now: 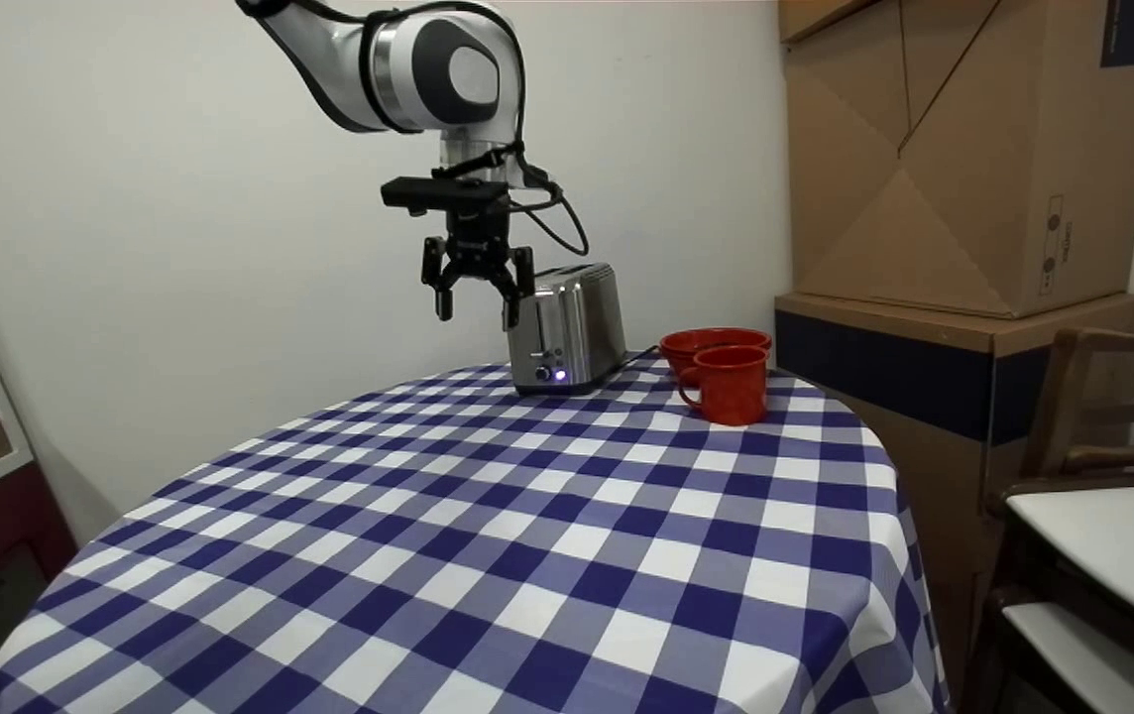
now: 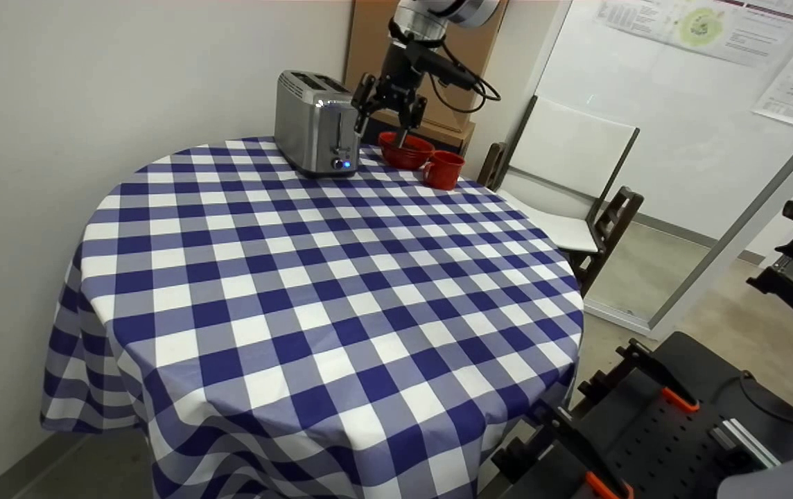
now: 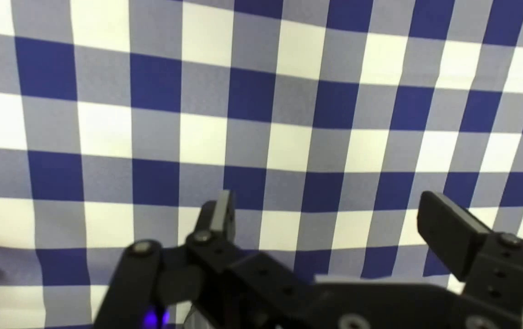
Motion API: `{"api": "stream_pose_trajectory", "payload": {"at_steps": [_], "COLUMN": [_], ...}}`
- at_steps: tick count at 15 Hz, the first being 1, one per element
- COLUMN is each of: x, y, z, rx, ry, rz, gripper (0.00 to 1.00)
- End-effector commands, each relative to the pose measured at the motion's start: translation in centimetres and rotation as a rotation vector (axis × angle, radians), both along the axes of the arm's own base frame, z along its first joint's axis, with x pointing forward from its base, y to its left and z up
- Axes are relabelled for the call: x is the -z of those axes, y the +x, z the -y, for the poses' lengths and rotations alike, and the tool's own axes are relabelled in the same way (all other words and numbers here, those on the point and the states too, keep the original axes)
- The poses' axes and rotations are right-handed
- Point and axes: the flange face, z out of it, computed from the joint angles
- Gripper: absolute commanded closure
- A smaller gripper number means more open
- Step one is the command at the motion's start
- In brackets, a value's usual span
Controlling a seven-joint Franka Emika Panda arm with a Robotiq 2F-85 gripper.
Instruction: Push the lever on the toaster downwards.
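Nearest, a black pincer (image 1: 478, 311), parted wide, with nothing gripped. Hung with fingers (image 1: 511, 312) pointing down, perhaps to let a single tip serve as pusher; no need of a grip for so simple a press.

Just beside the pincer, the silver toaster (image 1: 582, 327), narrow end turned outward, probably to keep the lever (image 1: 539, 354) within easy reach of a fingertip. Overlapped at the edge by a fingertip in an exterior view, but no telling from there whether touching or merely near. Stood upright on a checked cloth (image 1: 527, 516) below the pincer, not far from the wall (image 1: 180, 198), presumably for a steady base. In looks, boxy and brushed, rounded along the top edges, dark at the foot. On the end face, a vertical track (image 2: 340, 132), with the lever as a tiny tab seemingly near the bottom of it, lower than the pincer's tips; too small to be certain. Beneath, a small light (image 1: 560, 376), glowing blue-violet. Judging by tab and light, quite possibly pressed down already, with a closer check of the lever worthwhile.

A little farther from the pincer, a red bowl (image 2: 407, 159) and a red mug (image 1: 737, 387), close together, likely set off from the lever to leave room for the press. Farthest, stacked cardboard boxes (image 1: 924, 198), apparently stored well beyond the pincer.
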Motion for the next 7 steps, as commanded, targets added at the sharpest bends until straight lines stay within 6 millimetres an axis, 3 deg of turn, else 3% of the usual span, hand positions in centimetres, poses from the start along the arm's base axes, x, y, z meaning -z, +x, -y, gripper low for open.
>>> {"api": "stream_pose_trajectory", "payload": {"at_steps": [1,2,7], "x": [-2.7,-1.0,-2.5], "y": [-5.0,-1.9,-4.4], "z": [-1.1,-0.6,-1.0], "rx": [-0.008,-0.01,-0.016], "ry": [-0.006,-0.004,-0.01], "rz": [-0.046,-0.025,-0.047], "gripper": [0.0,0.0,0.0]}}
